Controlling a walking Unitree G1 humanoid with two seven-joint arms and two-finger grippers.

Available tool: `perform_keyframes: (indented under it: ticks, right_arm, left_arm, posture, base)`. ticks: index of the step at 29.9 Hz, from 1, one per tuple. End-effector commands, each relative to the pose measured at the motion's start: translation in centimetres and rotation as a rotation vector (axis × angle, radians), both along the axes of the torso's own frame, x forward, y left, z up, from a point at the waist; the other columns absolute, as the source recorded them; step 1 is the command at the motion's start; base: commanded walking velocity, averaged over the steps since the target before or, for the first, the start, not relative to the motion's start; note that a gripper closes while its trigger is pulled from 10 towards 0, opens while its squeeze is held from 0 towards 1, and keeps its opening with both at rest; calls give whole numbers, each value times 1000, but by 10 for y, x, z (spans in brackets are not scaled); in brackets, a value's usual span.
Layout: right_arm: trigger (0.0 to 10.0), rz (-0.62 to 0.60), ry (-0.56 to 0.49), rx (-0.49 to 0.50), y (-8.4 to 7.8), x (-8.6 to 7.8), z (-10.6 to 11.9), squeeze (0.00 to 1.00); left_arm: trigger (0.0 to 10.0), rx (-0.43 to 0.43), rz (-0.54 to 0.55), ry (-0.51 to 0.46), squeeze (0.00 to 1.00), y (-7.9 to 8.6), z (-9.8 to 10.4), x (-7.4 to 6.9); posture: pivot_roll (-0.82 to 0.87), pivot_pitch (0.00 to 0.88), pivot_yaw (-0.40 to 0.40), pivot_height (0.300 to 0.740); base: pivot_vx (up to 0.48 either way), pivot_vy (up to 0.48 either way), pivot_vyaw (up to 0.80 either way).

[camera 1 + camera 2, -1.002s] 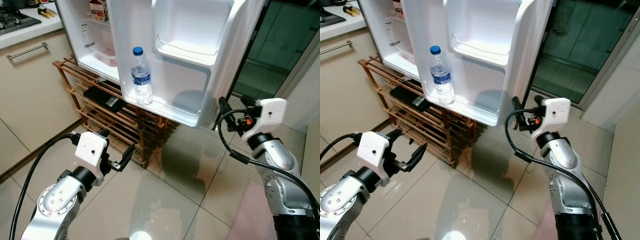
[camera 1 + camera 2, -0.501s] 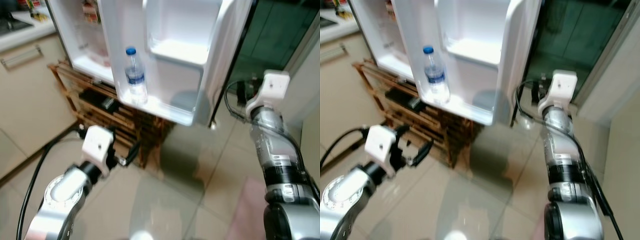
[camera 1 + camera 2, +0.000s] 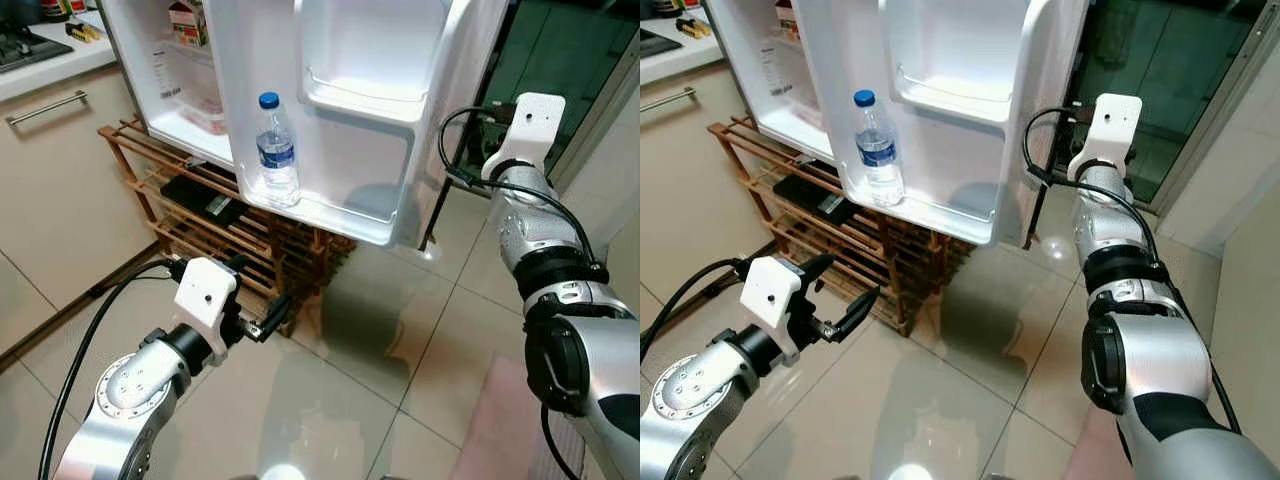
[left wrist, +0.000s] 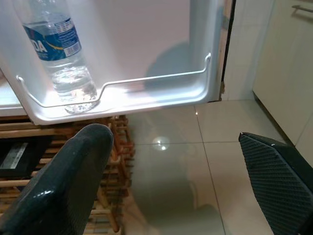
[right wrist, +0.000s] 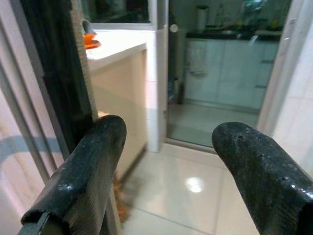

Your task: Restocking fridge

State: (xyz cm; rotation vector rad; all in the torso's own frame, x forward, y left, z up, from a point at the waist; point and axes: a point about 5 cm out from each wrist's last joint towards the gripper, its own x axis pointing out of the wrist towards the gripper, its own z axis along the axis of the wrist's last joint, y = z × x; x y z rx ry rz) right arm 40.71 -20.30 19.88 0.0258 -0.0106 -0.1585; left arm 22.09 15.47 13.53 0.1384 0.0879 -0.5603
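Left hand (image 3: 262, 318) hangs open and empty above the glossy beige floor tiles (image 3: 330, 400), near the slatted wooden rack (image 3: 225, 235). Its wrist view shows a clear plastic water bottle with a blue label (image 4: 58, 51) upright at one end of the white fridge door's bottom shelf (image 4: 146, 95). Right hand (image 5: 166, 161), open too, is raised beside the door's outer edge.

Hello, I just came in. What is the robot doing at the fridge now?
The fridge door is open, and one water bottle stands upright in its lowest door shelf. The right gripper is raised at the door's outer edge, fingers apart and empty. The left gripper hangs low over the floor in front of the wooden rack, also open and empty. A carton sits inside the fridge.
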Motion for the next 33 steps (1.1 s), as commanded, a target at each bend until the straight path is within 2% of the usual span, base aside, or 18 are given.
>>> perform_keyframes:
  ticks: [1,3,4,5,6,12,13,15,20,25,27,32,33]
  right_arm:
    - [10000,97,-33,44,7,1,2,0]
    - [10000,180,-61,54,12,0,1,0]
    - [10000,276,-84,45,18,-3,-2,0]
    - [10000,276,-84,45,18,-3,-2,0]
    - [10000,346,-100,42,21,-7,-6,0]
    - [10000,470,-130,33,24,-19,-16,0]
    - [10000,535,-136,9,23,-35,-27,0]
    - [10000,571,-136,-5,23,-49,-35,0]
    - [10000,557,-134,11,15,-80,-45,0]
    - [10000,379,-127,47,-7,-101,-43,0]
    - [10000,344,-108,52,-9,-102,-44,0]
    - [10000,370,-40,22,2,-102,-49,0]
    - [10000,441,-18,18,21,-103,-50,0]
  left_arm:
    - [10000,6,3,-6,0,1,0,-2]
    - [10000,8,7,-2,0,1,-1,-3]
    - [10000,11,15,1,0,3,-2,-4]
    - [10000,11,15,1,0,3,-2,-4]
    - [10000,15,22,2,0,4,-2,-5]
    - [10000,19,29,4,0,6,-3,-6]
    - [10000,22,31,3,0,7,-3,-6]
    - [10000,24,35,0,0,8,-2,-7]
    - [10000,21,62,-15,0,12,-1,-9]
    - [10000,22,86,-13,0,16,-3,-12]
    - [10000,23,84,-11,0,15,-3,-14]
    - [10000,23,82,-12,0,15,-3,-15]
    - [10000,21,76,-22,0,14,-1,-18]
  posture:
    - [41,5,-18,740]
    - [42,6,-19,740]
    - [44,10,-22,740]
    - [44,10,-22,740]
    - [44,11,-23,740]
    - [42,11,-22,740]
    - [42,12,-23,740]
    - [41,15,-27,740]
    - [42,20,-36,740]
    - [43,22,-39,740]
    - [43,22,-39,740]
    - [47,27,-50,740]
    - [54,29,-58,740]
  base:
    - [0,0,0]
    - [0,0,0]
    - [0,0,0]
    - [0,0,0]
    - [0,0,0]
    - [0,0,0]
    - [0,0,0]
    - [0,0,0]
    - [0,0,0]
    - [0,0,0]
    - [0,0,0]
    - [0,0,0]
    - [0,0,0]
